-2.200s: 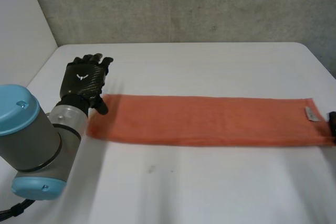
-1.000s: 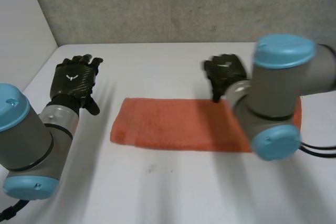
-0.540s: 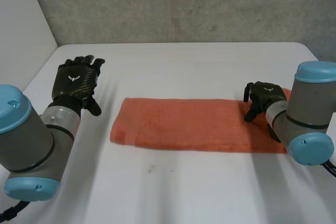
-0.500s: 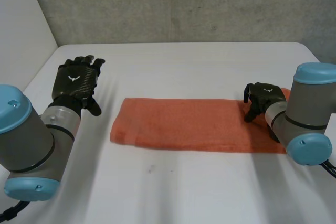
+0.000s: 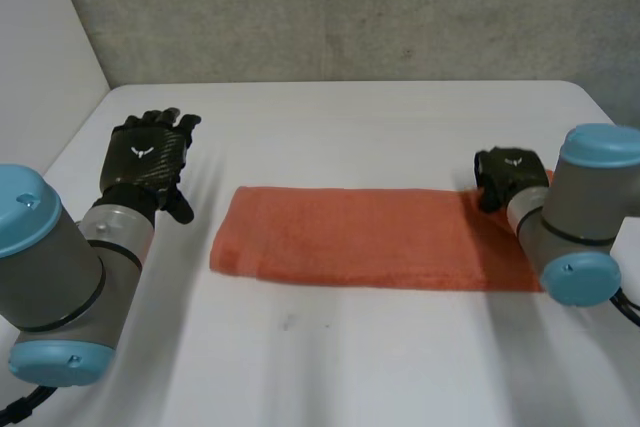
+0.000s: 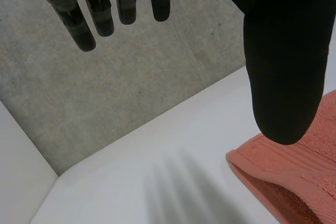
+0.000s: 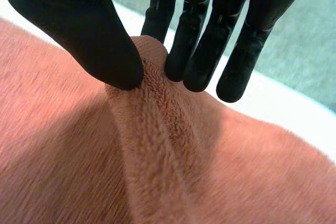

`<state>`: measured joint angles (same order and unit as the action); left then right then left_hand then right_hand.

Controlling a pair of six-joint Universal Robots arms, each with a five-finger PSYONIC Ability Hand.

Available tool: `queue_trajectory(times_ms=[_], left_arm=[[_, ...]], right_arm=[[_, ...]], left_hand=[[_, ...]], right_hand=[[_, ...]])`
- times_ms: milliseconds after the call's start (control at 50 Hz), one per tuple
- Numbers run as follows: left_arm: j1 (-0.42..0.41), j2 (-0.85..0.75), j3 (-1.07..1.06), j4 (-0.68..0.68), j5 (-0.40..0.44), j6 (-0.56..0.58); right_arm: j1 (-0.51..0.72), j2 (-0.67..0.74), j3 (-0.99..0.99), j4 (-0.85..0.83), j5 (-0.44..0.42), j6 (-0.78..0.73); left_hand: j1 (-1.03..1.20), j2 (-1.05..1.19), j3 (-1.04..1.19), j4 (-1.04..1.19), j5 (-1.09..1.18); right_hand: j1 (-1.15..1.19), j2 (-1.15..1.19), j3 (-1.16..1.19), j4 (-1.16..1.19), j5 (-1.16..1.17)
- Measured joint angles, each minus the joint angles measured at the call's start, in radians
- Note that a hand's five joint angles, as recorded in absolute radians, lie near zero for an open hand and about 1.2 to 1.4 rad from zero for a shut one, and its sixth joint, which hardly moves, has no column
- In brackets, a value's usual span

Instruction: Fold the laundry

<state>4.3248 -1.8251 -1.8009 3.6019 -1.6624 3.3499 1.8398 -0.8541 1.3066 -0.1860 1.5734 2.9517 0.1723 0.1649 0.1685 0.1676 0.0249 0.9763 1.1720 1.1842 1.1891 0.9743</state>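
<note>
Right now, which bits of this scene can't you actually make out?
Head view: the right end of the orange towel is hidden behind the right arm.
Head view: the right hand is seen from behind, so its pinch on the towel is hidden; the right wrist view shows it.
Left wrist view: the thumb of the left hand covers part of the towel's end, and the frame edge cuts off the rest.
</note>
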Motion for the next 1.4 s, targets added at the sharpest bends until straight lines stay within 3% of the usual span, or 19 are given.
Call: queue_trajectory(times_ms=[140, 260, 280, 400, 600, 620, 660, 680, 720, 820, 940, 1060, 1080, 1140, 1240, 1400], left_arm=[[0.001, 0.003, 0.001, 0.0, -0.002, 0.0], [0.007, 0.018, 0.001, -0.001, -0.002, 0.0], [0.016, 0.035, 0.001, -0.001, -0.003, 0.0], [0.047, 0.079, 0.0, -0.002, -0.015, -0.002], [0.061, 0.095, -0.004, -0.002, -0.024, -0.004], [0.059, 0.093, -0.005, -0.003, -0.023, -0.004], [0.053, 0.09, -0.007, -0.003, -0.021, -0.004], [0.048, 0.086, -0.008, -0.003, -0.02, -0.004], [0.039, 0.083, -0.009, -0.003, -0.018, -0.004], [0.005, 0.065, -0.008, -0.002, -0.013, -0.001], [-0.054, 0.011, 0.019, 0.005, -0.009, 0.006], [-0.098, -0.063, 0.069, 0.005, -0.007, 0.009], [-0.12, -0.116, 0.106, 0.0, -0.007, 0.01], [-0.133, -0.161, 0.137, -0.005, -0.007, 0.01], [-0.141, -0.213, 0.177, -0.012, -0.009, 0.01], [-0.138, -0.229, 0.19, -0.015, -0.013, 0.006]], right_arm=[[0.053, -0.027, -0.102, 0.011, -0.007, -0.016], [0.218, -0.027, -0.228, 0.036, -0.052, -0.017], [0.293, -0.017, -0.263, 0.045, -0.084, -0.01], [0.464, 0.051, -0.306, 0.046, -0.201, 0.026], [0.629, 0.221, -0.37, 0.048, -0.298, 0.035], [0.638, 0.235, -0.377, 0.05, -0.297, 0.031], [0.648, 0.244, -0.386, 0.052, -0.283, 0.023], [0.65, 0.234, -0.387, 0.054, -0.263, 0.016], [0.649, 0.213, -0.385, 0.055, -0.236, 0.008], [0.624, 0.094, -0.337, 0.062, -0.149, -0.016], [0.498, -0.136, -0.121, 0.077, -0.087, -0.039], [0.397, -0.22, 0.052, 0.085, -0.086, -0.044], [0.329, -0.248, 0.159, 0.081, -0.091, -0.048], [0.271, -0.268, 0.246, 0.063, -0.101, -0.057], [0.196, -0.291, 0.375, -0.018, -0.136, -0.105], [0.151, -0.279, 0.482, -0.132, -0.165, -0.186]], left_hand=[[0.0, 0.0, 0.0, 0.0, 0.0], [0.0, 0.0, 0.0, 0.0, 0.0], [0.0, 0.0, 0.0, 0.0, 0.0], [0.0, 0.0, 0.0, 0.0, 0.0], [0.0, 0.0, 0.0, 0.0, 0.0], [0.0, 0.0, 0.0, 0.0, 0.0], [0.0, 0.0, 0.0, 0.0, 0.0], [0.0, 0.0, 0.0, 0.0, 0.0], [0.0, 0.0, 0.0, 0.0, 0.0], [0.0, 0.0, 0.0, 0.0, 0.0], [0.0, 0.0, 0.0, 0.0, 0.0], [0.0, 0.0, 0.0, 0.0, 0.0], [0.0, 0.0, 0.0, 0.0, 0.0], [0.0, 0.0, 0.0, 0.0, 0.0], [0.0, 0.0, 0.0, 0.0, 0.0], [0.0, 0.0, 0.0, 0.0, 0.0]], right_hand=[[0.0, 0.0, 0.0, 0.0, 0.001], [0.0, 0.0, 0.0, 0.0, 0.007], [0.0, 0.0, 0.0, 0.0, 0.007], [0.0, 0.0, 0.0, 0.0, 0.007], [0.0, 0.0, 0.0, 0.0, 0.01], [-0.047, -0.059, -0.044, -0.045, -0.031], [-0.398, -0.462, -0.44, -0.443, -0.407], [-0.572, -0.658, -0.652, -0.655, -0.622], [-0.687, -0.831, -0.834, -0.838, -0.804], [-0.772, -0.953, -0.973, -0.96, -0.907], [-0.776, -0.958, -0.977, -0.961, -0.907], [-0.776, -0.957, -0.974, -0.961, -0.907], [-0.728, -0.882, -0.896, -0.9, -0.852], [-0.728, -0.882, -0.896, -0.9, -0.852], [-0.494, -0.605, -0.621, -0.626, -0.603], [-0.431, -0.533, -0.544, -0.55, -0.533]])
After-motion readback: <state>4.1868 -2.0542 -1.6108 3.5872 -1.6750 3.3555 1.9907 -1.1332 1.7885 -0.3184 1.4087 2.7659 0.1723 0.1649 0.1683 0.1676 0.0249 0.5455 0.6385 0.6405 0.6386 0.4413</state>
